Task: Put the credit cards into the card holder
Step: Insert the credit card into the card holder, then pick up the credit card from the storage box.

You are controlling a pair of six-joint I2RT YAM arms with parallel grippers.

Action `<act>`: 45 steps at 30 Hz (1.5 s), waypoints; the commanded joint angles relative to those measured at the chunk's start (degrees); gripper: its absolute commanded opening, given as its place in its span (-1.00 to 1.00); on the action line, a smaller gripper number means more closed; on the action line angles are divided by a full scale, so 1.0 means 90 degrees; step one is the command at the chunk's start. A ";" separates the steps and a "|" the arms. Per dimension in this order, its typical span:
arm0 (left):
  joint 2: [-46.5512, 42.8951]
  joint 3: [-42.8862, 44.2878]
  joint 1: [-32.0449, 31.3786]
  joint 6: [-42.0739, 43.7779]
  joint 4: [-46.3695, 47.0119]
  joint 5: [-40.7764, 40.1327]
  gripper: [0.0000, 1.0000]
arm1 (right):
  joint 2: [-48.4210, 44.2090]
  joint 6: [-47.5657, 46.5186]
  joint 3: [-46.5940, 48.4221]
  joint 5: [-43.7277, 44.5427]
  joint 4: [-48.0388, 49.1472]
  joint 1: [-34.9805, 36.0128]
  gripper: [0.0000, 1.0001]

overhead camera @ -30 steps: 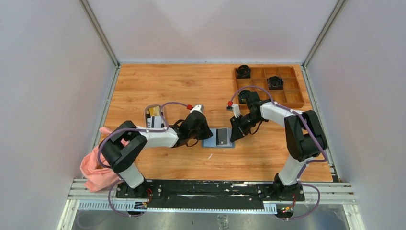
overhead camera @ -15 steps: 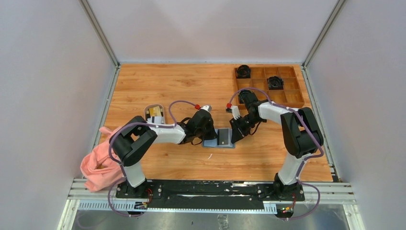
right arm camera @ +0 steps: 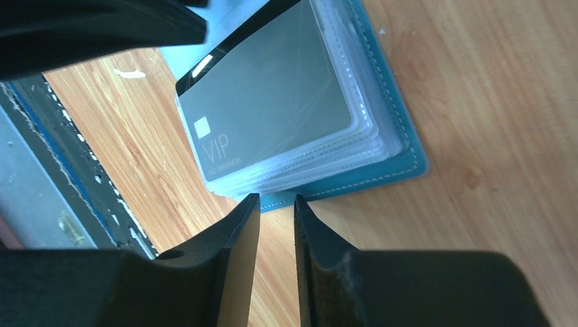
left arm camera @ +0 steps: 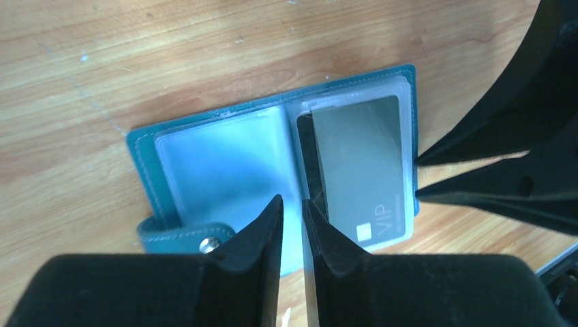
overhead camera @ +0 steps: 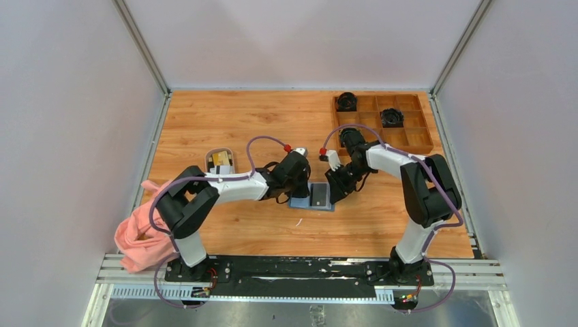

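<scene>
Between left gripper (left arm camera: 292, 201), right gripper (right arm camera: 276, 199) | card holder (left arm camera: 204, 153), open | with grey card (left arm camera: 361, 160)

- We read "VIP" in pale capitals on the grey card (left arm camera: 361, 163), near one corner; the card lies on the open blue wallet (left arm camera: 141, 157).
- Beneath "VIP" we see a smaller printed line, too fine to read.

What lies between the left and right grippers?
The open teal-blue card holder, a grey VIP card at its clear pockets, lies between left gripper and right gripper; top view.
</scene>
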 commanded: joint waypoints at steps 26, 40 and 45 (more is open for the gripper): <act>-0.6705 -0.2664 0.1450 0.1656 -0.0157 0.0516 1.00 | -0.2687 -0.2493 0.0092 -0.3311 -0.0239 -0.0365 -0.11; -0.5031 -0.1879 0.1888 0.1867 -0.1198 -0.0297 0.79 | -0.2392 -0.1631 -0.0804 -0.2886 0.0964 -0.0240 -0.12; -0.4019 -0.0847 0.3229 0.2517 -0.3029 -0.0586 0.61 | -0.2316 -0.1564 -0.0738 -0.2850 0.0962 -0.0250 -0.13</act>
